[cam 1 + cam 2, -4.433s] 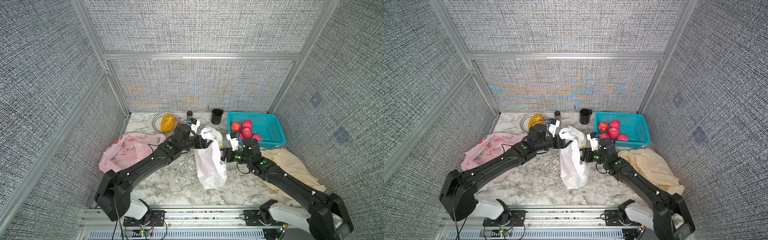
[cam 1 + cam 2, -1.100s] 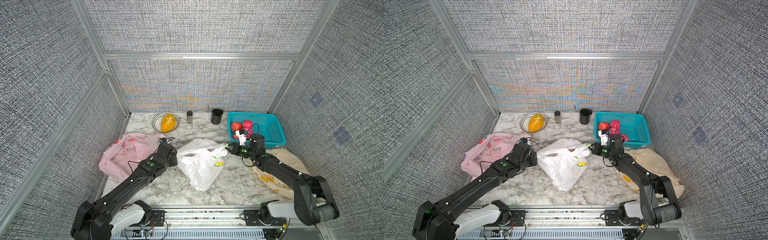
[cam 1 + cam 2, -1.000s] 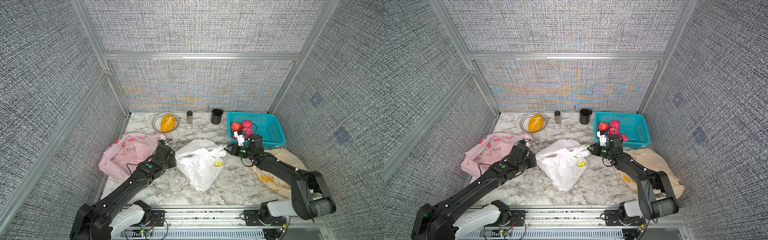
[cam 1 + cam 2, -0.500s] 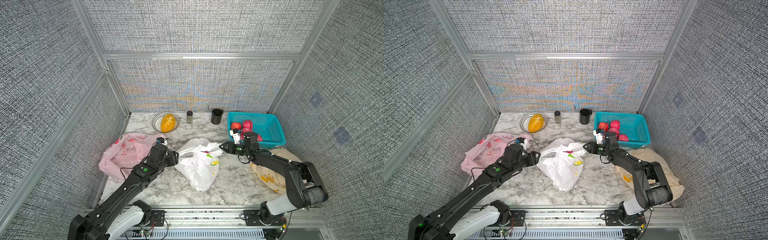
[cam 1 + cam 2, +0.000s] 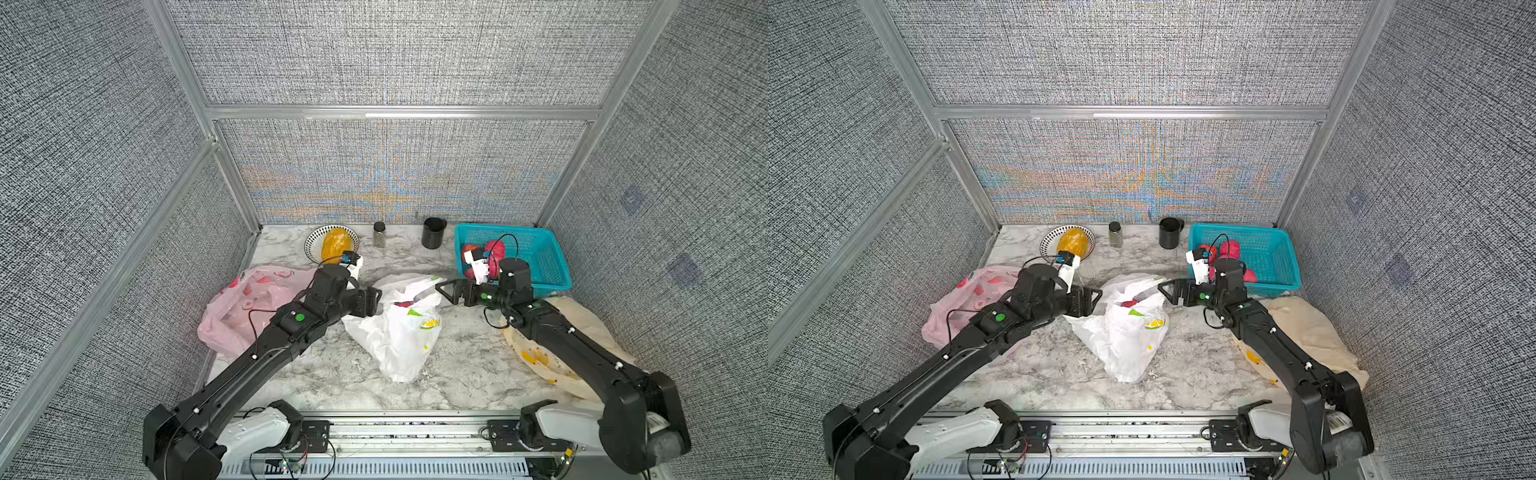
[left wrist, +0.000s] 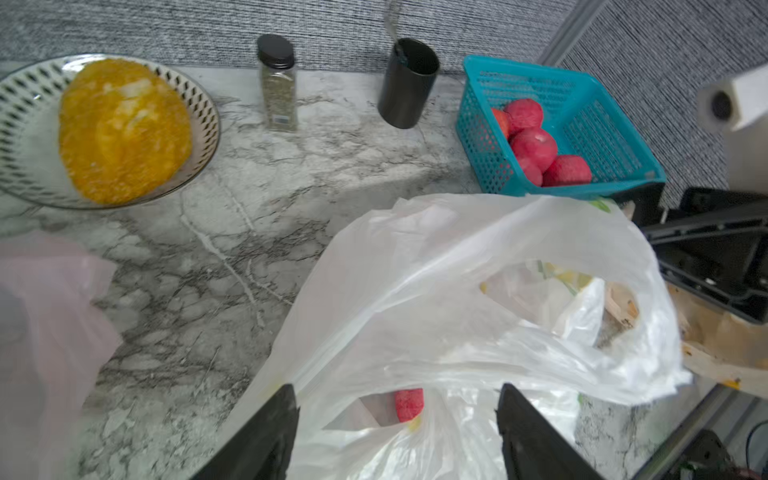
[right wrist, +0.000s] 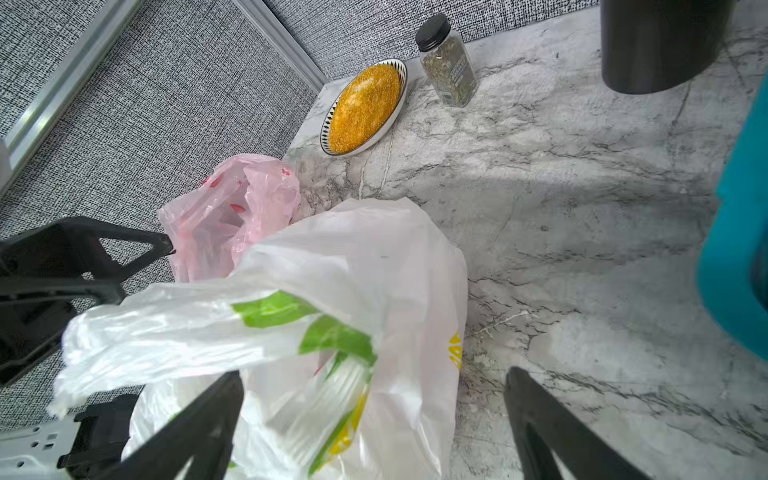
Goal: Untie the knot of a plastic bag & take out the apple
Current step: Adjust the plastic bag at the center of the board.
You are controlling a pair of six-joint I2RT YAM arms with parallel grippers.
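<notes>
Now marble tabletop (image 5: 324,374), grey fabric walls (image 5: 374,62); L pincer (image 5: 377,301), R pincer (image 5: 444,294) gaping, gripping nothing, beside bag (image 5: 399,336).

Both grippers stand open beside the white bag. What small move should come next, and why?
Probably ease the left gripper forward into the open mouth of the white bag toward the apple: the left wrist view shows it through that opening, between its open jaws. The right gripper is open too.
</notes>
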